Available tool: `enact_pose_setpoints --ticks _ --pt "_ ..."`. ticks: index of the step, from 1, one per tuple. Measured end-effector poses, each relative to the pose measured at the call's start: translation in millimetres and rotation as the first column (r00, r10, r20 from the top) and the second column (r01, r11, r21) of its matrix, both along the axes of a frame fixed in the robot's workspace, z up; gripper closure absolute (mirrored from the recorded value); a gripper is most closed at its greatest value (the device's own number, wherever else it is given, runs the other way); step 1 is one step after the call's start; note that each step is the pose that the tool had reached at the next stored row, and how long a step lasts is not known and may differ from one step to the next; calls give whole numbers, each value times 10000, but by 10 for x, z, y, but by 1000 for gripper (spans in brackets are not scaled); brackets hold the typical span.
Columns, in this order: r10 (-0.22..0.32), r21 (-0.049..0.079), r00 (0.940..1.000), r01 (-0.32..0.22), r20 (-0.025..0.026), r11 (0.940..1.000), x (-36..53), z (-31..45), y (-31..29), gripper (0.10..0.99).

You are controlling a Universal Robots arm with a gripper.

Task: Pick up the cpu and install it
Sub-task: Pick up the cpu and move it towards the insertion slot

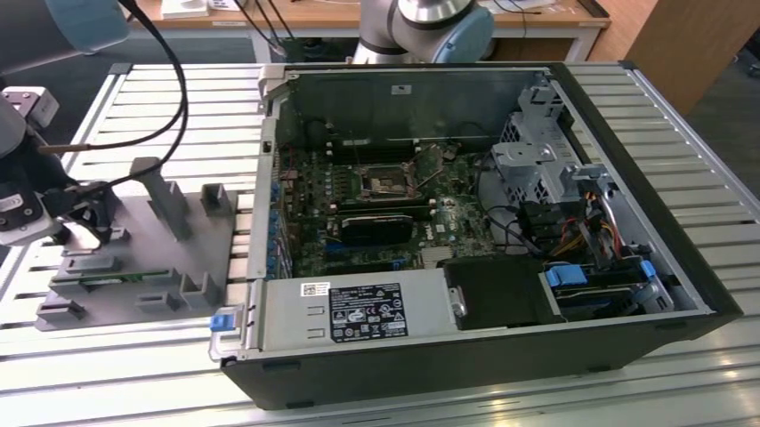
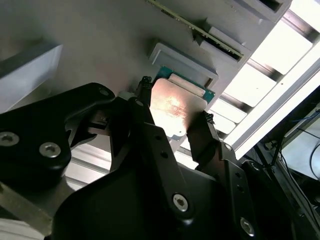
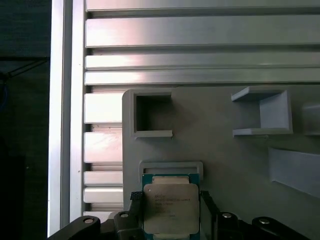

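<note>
the gripper is clenched on the cpu: in both wrist views its two black fingers sit against opposite edges of the chip with no gap to see. the cpu lies flat, silvery top up, a thin green rim showing round the metal. it still rests on the grey tray, one edge just beside a low raised lip of the tray, and it does not look lifted.

in the exterior view the gripper hangs over the far part of the tray, at the exterior view's left, well apart from the open computer case in the middle of the scene. the tray sits on a slatted aluminium table and carries several upright grey blocks and open pockets; an empty square pocket stands near the cpu. a long thin green memory stick lies on the tray near the chip, not touching it.

inside the case the motherboard lies flat with its square metal-framed socket toward the far side, nothing resting on it that can be made out. a grey power supply fills the near edge of the case. a black cable loops over the table beyond the tray.
</note>
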State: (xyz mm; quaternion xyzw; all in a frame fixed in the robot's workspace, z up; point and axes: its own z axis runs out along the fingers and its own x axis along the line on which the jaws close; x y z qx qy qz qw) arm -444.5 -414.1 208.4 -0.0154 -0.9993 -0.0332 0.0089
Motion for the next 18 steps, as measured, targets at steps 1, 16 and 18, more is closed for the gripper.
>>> enact_pose_setpoints --ticks 1,16,18 --pt "0 0 10000 0 -1 10000 0 9 0 549" --pt "0 23 10000 0 1 10000 0 172 0 549" --pt "0 23 10000 0 0 10000 0 199 0 549"
